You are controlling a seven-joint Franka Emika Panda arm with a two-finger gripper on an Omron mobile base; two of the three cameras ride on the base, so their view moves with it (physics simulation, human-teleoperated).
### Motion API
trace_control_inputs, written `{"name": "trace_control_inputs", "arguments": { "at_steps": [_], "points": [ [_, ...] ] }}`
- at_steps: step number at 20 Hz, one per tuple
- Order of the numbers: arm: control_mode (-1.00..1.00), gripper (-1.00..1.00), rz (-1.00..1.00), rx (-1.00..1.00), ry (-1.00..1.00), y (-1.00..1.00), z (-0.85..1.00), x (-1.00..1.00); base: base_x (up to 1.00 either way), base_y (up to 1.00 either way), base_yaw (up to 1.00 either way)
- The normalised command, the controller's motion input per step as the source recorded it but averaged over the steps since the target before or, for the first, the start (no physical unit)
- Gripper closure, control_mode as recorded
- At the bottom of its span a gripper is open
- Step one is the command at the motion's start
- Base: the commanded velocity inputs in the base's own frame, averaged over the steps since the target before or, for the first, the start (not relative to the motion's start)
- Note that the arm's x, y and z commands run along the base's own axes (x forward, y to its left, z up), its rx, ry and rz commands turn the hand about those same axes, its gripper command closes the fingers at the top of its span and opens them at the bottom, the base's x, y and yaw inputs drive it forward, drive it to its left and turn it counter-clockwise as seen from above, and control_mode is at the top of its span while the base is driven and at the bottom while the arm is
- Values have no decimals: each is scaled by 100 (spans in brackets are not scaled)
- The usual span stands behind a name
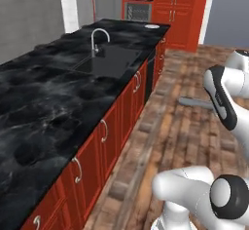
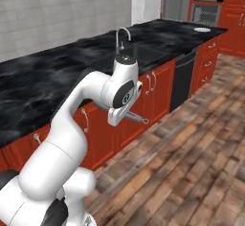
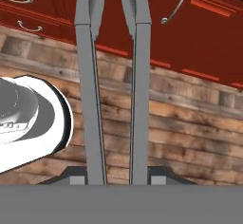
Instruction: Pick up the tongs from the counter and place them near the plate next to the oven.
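The grey metal tongs (image 3: 114, 76) run up the hand view as two thin arms, with my gripper (image 3: 117, 178) shut on them at their lower end. From the right base view the tongs (image 2: 137, 119) stick out of the gripper (image 2: 118, 117) over the wooden floor, in front of the red cabinets and off the counter (image 2: 48, 76). In the left base view the tongs (image 1: 194, 102) poke out leftward from behind my forearm. The small white plate (image 1: 151, 26) (image 2: 202, 29) lies at the far end of the counter (image 1: 48, 92), next to the oven (image 1: 138, 12).
A sink (image 1: 109, 61) with a curved faucet (image 1: 99, 39) is set in the counter between me and the plate. A dark dishwasher front (image 2: 183, 81) sits under the counter. Wooden floor (image 2: 191, 163) stretches along the cabinets to the right.
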Motion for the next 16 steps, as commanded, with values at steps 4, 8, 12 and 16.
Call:
{"name": "trace_control_inputs", "arguments": {
  "at_steps": [4, 8, 12, 16],
  "points": [
    [100, 100, 0, 0, 0, 0, 0, 0, 70, -88, 27],
    [100, 100, 0, 0, 0, 0, 0, 0, 71, -86, 27],
    [100, 100, 0, 0, 0, 0, 0, 0, 71, -85, 28],
    [100, 100, 0, 0, 0, 0, 0, 0, 71, -84, 28]
  ]
}}
